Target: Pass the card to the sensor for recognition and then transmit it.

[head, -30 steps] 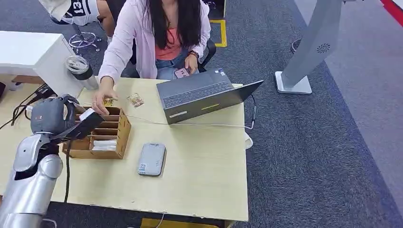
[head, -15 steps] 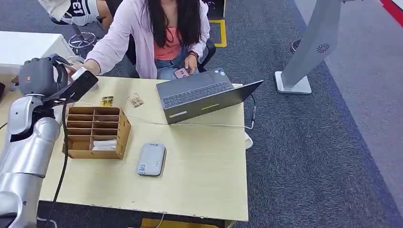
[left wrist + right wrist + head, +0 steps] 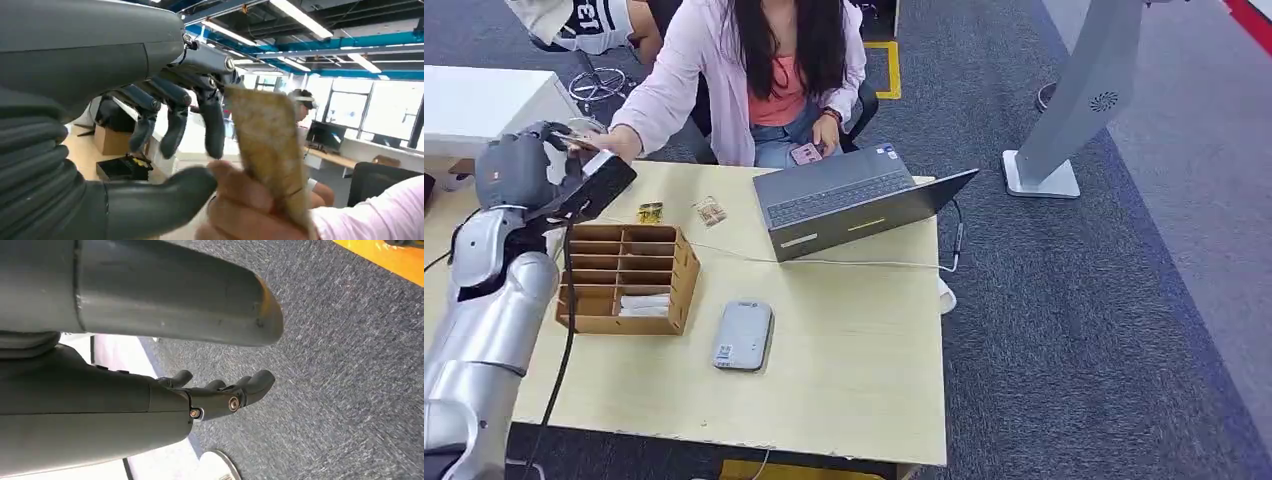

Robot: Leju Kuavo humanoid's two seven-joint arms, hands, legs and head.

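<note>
1. Nearest the robot, its right hand hangs beside its body above grey carpet, fingers loosely curled, holding nothing.
2. On the pale wooden table, a grey card reader lies flat near the front middle, placed, I judge, where a card can be laid on it for recognition.
3. Just left of the reader sits a wooden slotted organiser, with white cards lying in its nearest slots.
4. Beyond the organiser, two small wrapped items lie on the table, and an open grey laptop faces the seated person.
5. At the far left edge, the robot's left hand is raised above the table toward that person. Its fingers are spread and its thumb lies below the card; I cannot tell whether it grips the card.
6. The tan card stands upright between the robot's thumb and fingers, pinched from below by the person's hand, which suggests a handover in progress.
7. Farthest back, the person in a pink shirt sits behind the table, one arm stretched to the robot's hand.
</note>
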